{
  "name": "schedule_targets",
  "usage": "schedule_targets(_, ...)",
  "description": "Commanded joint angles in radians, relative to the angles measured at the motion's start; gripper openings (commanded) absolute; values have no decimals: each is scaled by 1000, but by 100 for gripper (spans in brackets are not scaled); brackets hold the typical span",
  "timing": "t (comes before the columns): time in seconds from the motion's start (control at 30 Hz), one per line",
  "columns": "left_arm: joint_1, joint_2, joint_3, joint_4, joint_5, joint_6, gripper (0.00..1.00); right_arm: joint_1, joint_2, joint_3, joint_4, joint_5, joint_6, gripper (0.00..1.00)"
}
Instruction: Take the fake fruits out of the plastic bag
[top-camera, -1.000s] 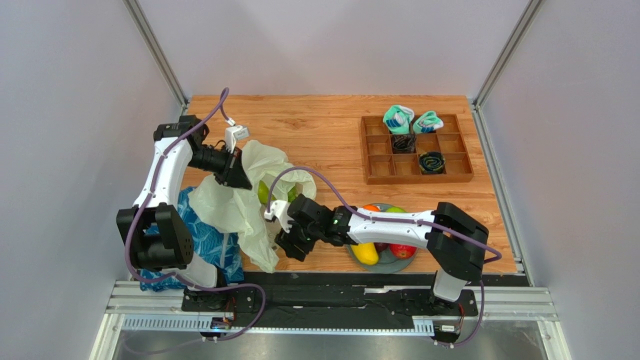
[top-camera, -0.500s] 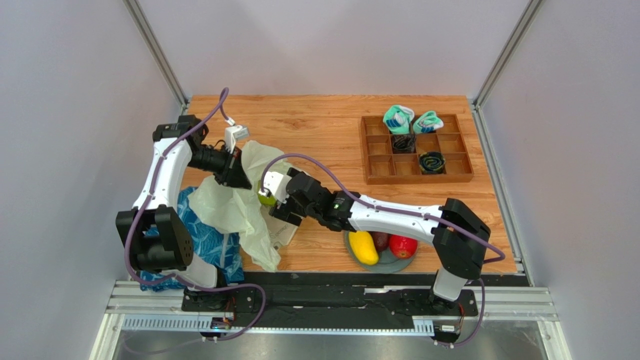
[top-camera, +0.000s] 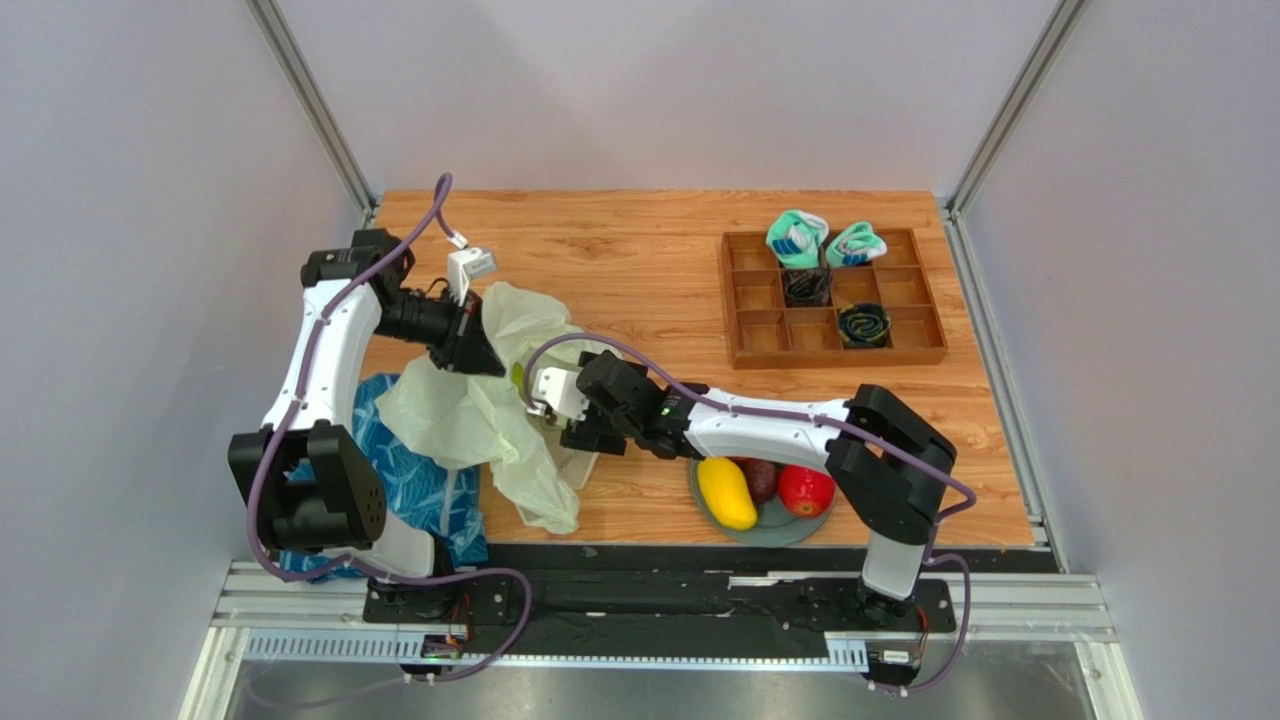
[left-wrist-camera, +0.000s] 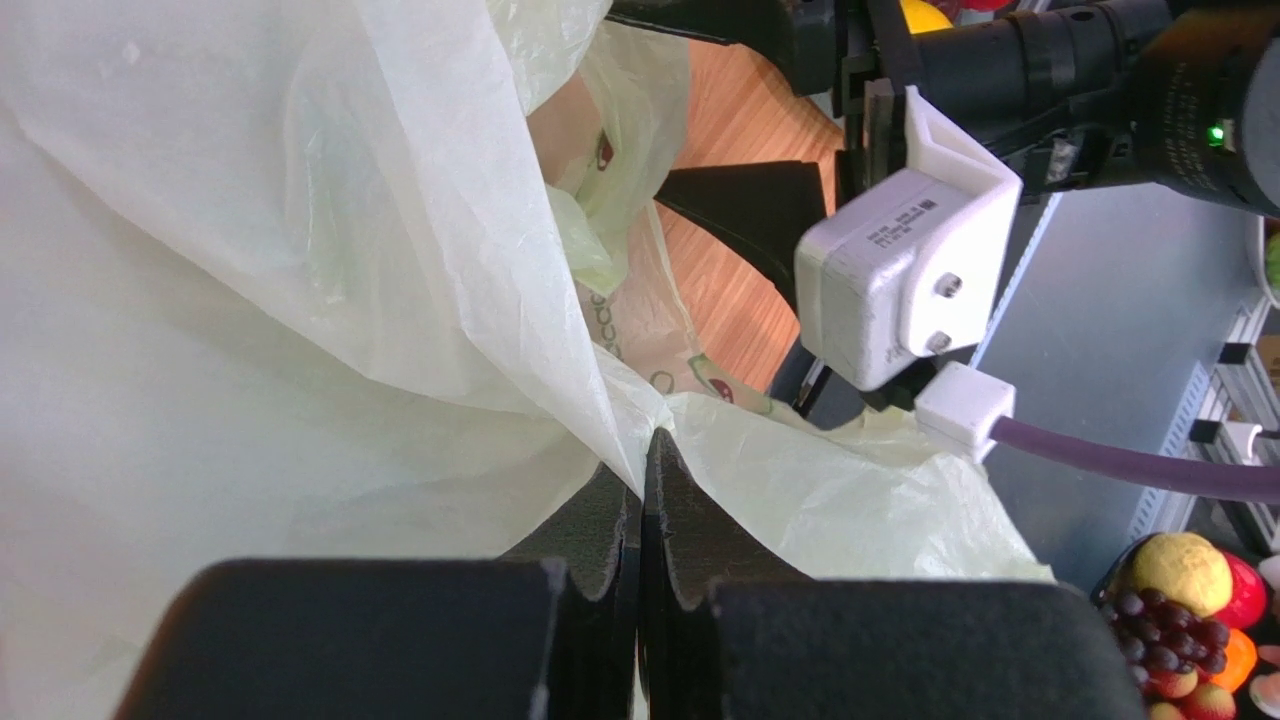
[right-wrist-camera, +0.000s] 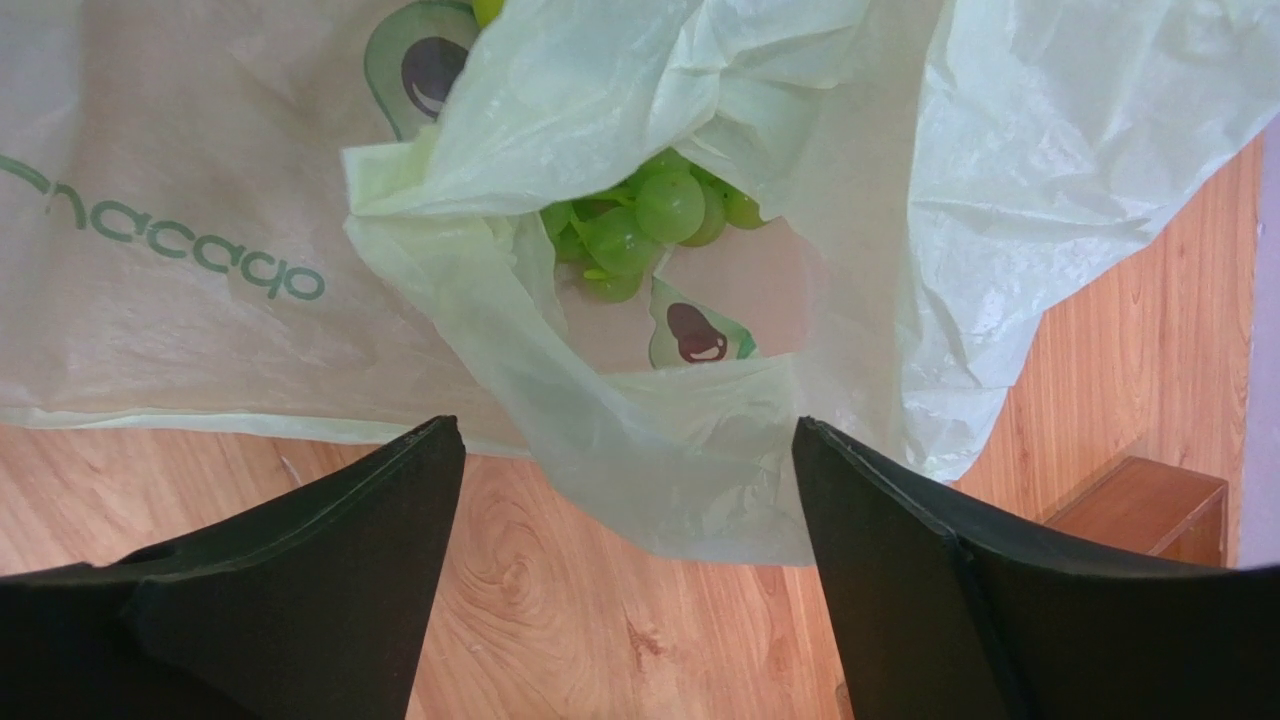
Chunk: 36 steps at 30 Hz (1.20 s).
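Observation:
The pale yellow-green plastic bag (top-camera: 481, 420) with avocado prints lies at the table's left. My left gripper (top-camera: 475, 348) is shut on the bag's upper edge and holds it up; the wrist view shows the film (left-wrist-camera: 226, 300) pinched between the closed jaws (left-wrist-camera: 646, 450). My right gripper (top-camera: 576, 432) is open and empty at the bag's mouth, just above the wood. Its wrist view (right-wrist-camera: 624, 435) shows a green grape bunch (right-wrist-camera: 646, 218) inside the open bag (right-wrist-camera: 181, 315). A yellow mango (top-camera: 726, 492), a dark fruit (top-camera: 762, 480) and a red apple (top-camera: 806, 491) lie on a grey plate (top-camera: 781, 525).
A wooden compartment tray (top-camera: 902, 323) stands at the back right with rolled teal-and-white socks (top-camera: 796, 237) and dark items in it. A blue leaf-patterned bag (top-camera: 421, 488) lies under the plastic bag at the near left. The right forearm spans over the plate.
My right gripper has moved from the near edge of the bag toward the back, to the bag's mouth. The left gripper has kept its hold on the bag with little movement.

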Motion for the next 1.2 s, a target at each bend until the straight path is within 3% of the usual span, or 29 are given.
schedule_targets(0.0,-7,-55,25,-229,55,0,0,-7,-4,-3,31,-29,-70,80)
schedule_targets(0.1,-7,-67,8,-228,59,0,0,-7,2,-5,31,-37,-107,64)
schedule_targets(0.33,-10,-82,-41,-199,64,18,0,-40,-13,-52,63,-49,-213,0)
schedule_targets(0.57,-33,-47,0,-258,-73,29,0,-136,-262,-100,-138,-180,-17,0)
schedule_targets(0.7,-140,-119,58,-331,-114,9,0,-133,-496,-182,-369,-302,168,0)
schedule_targets(0.8,-241,-251,17,-329,-151,39,0,-128,-669,-262,-434,-331,282,0)
schedule_targets(0.87,-278,-314,-35,-283,-160,41,0,-137,-721,-362,-390,-302,319,23)
schedule_targets(0.93,-308,-300,-98,-213,-169,-9,0,-186,-705,-320,-364,-328,368,47)
schedule_targets(1.03,-318,-241,-81,-148,-191,-60,0,-208,-657,-171,-364,-403,317,49)
schedule_targets(1.17,-318,-164,-23,-110,-33,-112,0,-194,-562,-5,-345,-565,327,49)
